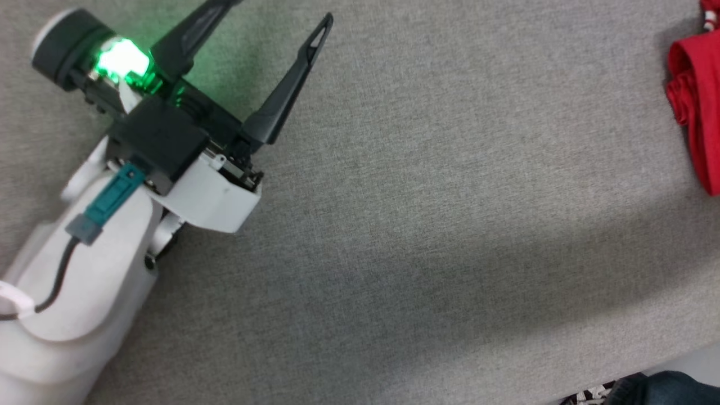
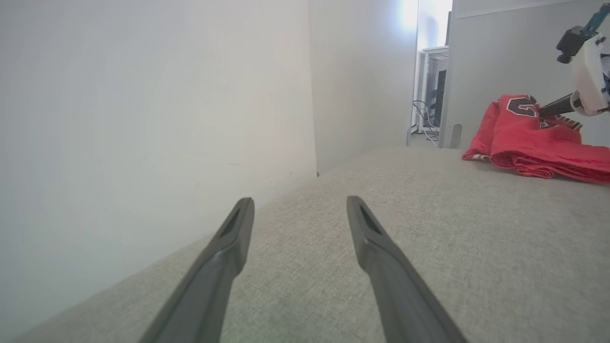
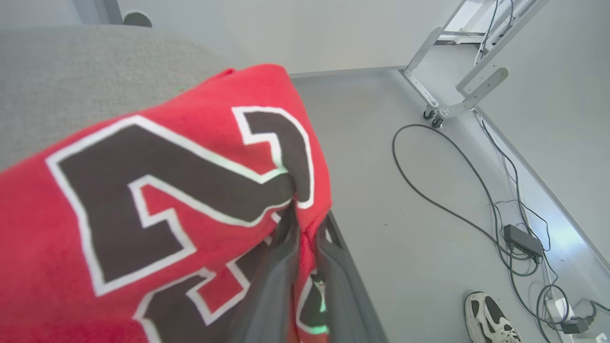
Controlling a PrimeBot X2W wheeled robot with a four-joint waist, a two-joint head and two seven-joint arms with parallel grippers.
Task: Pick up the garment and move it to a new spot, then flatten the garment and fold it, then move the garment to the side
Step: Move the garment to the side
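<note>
The garment (image 3: pixel 157 143), red with black white-outlined lettering, is bunched at the right end of the grey fabric-covered table (image 1: pixel 450 214). My right gripper (image 3: pixel 307 224) is shut on a fold of it, with cloth pinched between the two dark fingers. In the left wrist view the garment (image 2: pixel 533 143) lies in a heap at the far right, with a right finger (image 2: pixel 555 107) reaching into its lifted top. In the head view the garment (image 1: pixel 697 107) shows as a red edge at the right. My left gripper (image 1: pixel 275 14) hovers over the table's left part, open and holding nothing; it also appears as the left gripper (image 2: pixel 300 205).
A pale wall (image 2: pixel 143 119) runs along the table's far side. Beyond the table's right end the floor holds cables (image 3: pixel 452 190), a power adapter (image 3: pixel 523 239), a shoe (image 3: pixel 491 319) and a white wheeled frame (image 3: pixel 448 90). Dark cloth (image 1: pixel 669 388) shows at the table's near edge.
</note>
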